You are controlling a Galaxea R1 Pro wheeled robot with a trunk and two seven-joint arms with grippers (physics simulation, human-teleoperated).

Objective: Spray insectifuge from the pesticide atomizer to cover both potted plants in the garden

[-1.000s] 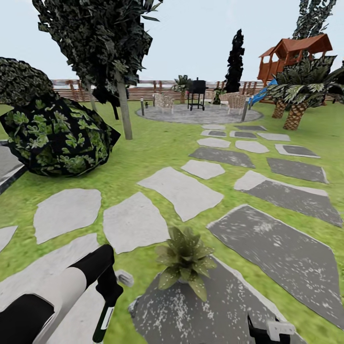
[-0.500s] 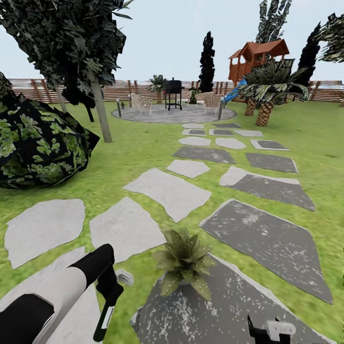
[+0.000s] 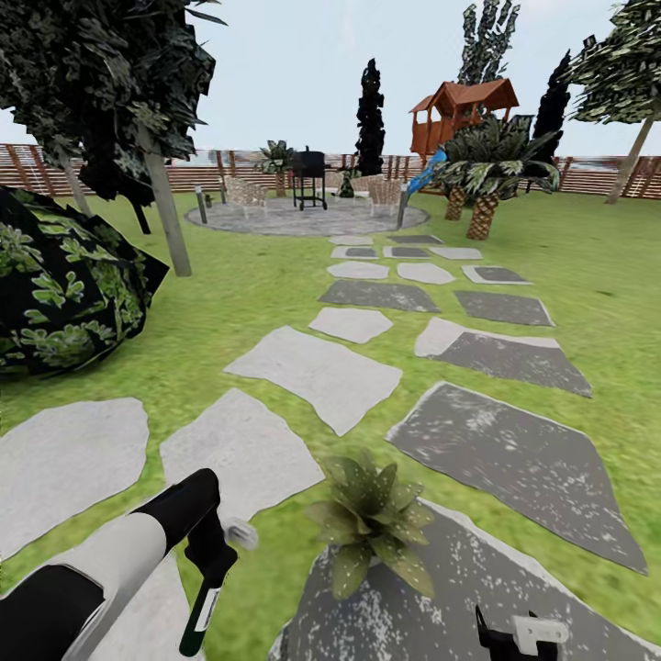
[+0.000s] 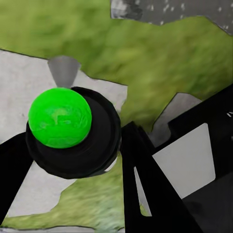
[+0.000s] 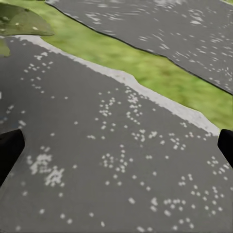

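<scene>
The lawn runs up stepping stones toward the patio. The left gripper clamps the pesticide atomizer; right gripper gapes empty (tips wide). One potted plant sits just ahead — aim the nozzle squarely over its rosette before spraying.

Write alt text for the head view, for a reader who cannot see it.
A small potted plant stands at the edge of a dark stepping stone just ahead, with the left tool beside it holding a dark, pale-labelled bottle over the lawn. Grey stones lead across the grass to a round patio and a wooden fence.
</scene>
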